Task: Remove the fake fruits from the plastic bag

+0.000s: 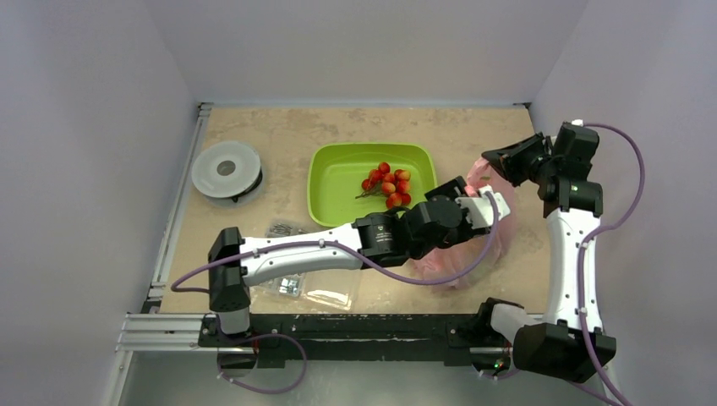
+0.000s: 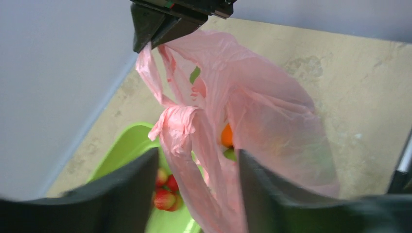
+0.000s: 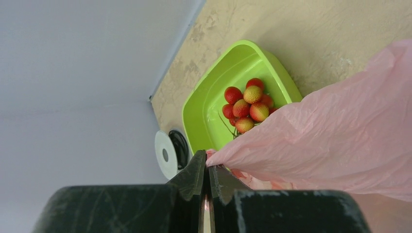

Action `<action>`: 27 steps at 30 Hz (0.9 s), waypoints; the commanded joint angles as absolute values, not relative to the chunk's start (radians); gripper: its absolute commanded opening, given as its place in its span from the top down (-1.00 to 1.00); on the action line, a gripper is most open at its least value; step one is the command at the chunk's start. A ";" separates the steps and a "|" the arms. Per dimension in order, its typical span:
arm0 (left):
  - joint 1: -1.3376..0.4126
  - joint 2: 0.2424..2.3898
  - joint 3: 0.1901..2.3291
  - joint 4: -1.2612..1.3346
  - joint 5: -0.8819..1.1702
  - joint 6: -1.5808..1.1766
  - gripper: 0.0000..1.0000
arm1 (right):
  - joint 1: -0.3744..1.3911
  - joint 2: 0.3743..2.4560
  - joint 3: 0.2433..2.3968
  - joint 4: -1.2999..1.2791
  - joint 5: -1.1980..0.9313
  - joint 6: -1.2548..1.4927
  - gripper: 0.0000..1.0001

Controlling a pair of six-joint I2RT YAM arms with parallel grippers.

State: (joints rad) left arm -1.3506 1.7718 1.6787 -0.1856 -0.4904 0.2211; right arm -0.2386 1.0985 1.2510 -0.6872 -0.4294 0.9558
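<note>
The pink plastic bag (image 1: 473, 249) hangs by its top at the table's right, just right of the green tray. My right gripper (image 3: 208, 166) is shut on the bag's upper edge (image 3: 228, 154) and holds it up; it also shows in the left wrist view (image 2: 154, 29). My left gripper (image 2: 197, 153) is open, its fingers (image 2: 131, 194) on either side of a twisted bag handle (image 2: 180, 126) without pinching it. Through the bag's mouth I see fake fruits: an orange one (image 2: 227, 136) and a green piece (image 2: 229, 154) below it. Other fruits are hidden.
The green tray (image 1: 338, 199) holds a cluster of small red berries (image 1: 387, 183) on a stem. A white spool (image 1: 227, 169) lies at the far left. A clear box of screws (image 1: 292, 286) lies under the left arm, near the front edge.
</note>
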 commanded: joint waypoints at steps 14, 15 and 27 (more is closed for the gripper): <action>-1.341 1.488 1.341 -0.151 -0.083 0.194 1.00 | -0.190 1.364 1.520 -0.819 0.022 0.381 0.88; -1.327 1.489 1.329 -0.144 -0.048 0.175 1.00 | -0.177 1.381 1.523 -0.822 0.042 0.367 0.76; -1.301 1.483 1.270 -0.065 0.043 0.090 1.00 | 0.170 1.168 1.628 -1.131 0.484 0.359 -0.97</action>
State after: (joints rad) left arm -1.2984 1.5146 1.2907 -0.1352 -0.0059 0.1204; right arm 0.1951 1.3449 1.5772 -1.0084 0.3531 0.3721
